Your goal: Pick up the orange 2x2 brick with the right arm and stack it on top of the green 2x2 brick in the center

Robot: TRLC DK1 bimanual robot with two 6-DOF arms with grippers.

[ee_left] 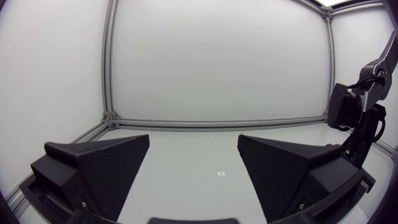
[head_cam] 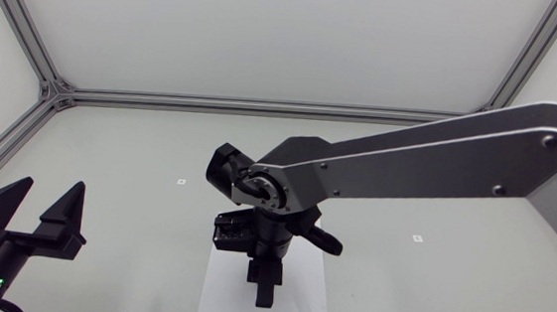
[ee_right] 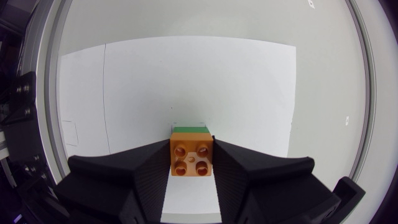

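The orange brick (ee_right: 191, 157) is clamped in the right hand (ee_right: 191, 164) close by the green brick (ee_right: 189, 129), so seating and release are judged left.

Bright, even light, apparently from overhead, washes the pale table (head_cam: 138, 175) with barely a shadow, while straight lines bow toward the edges of both wrist views.

Right fingers (ee_right: 143, 180) clamped, left fingers (ee_left: 106, 168) apart
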